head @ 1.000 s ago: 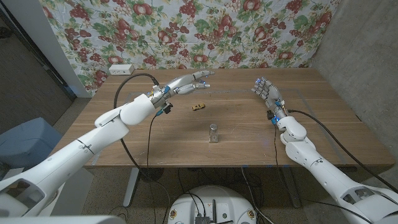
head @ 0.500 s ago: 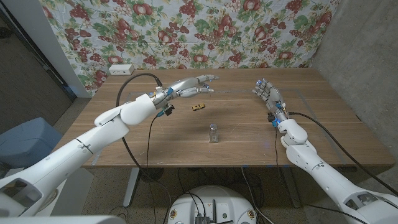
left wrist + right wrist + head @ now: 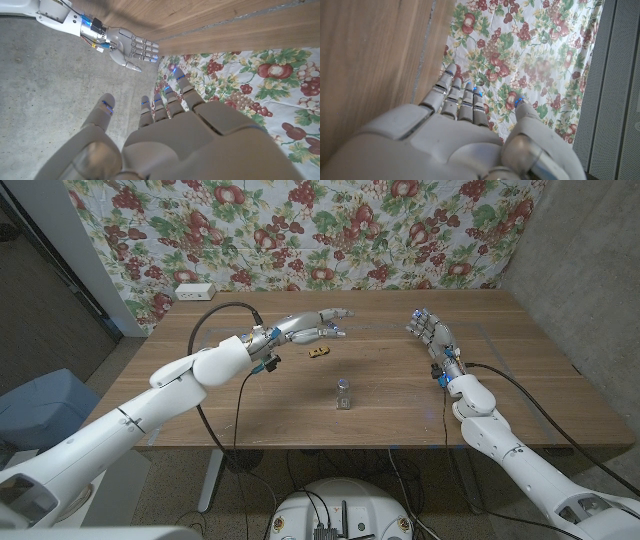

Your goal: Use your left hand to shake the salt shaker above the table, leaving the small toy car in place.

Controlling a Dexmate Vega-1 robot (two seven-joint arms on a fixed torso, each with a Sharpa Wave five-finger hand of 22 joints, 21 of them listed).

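Left hand [image 3: 312,326] spread, empty, at upper centre above toy car [image 3: 318,352]; salt shaker [image 3: 343,394] upright at frame centre; reach should descend clear of car; right hand [image 3: 428,330] spread, idle.

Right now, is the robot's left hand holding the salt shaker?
No. The left hand hovers open beyond the toy car, while the salt shaker stands alone on the table.

Brown wooden table [image 3: 400,395]; yellow toy car [image 3: 318,352]; clear salt shaker [image 3: 343,394], silver cap; grey-white hands; red-green fruit-print backdrop [image 3: 330,230].
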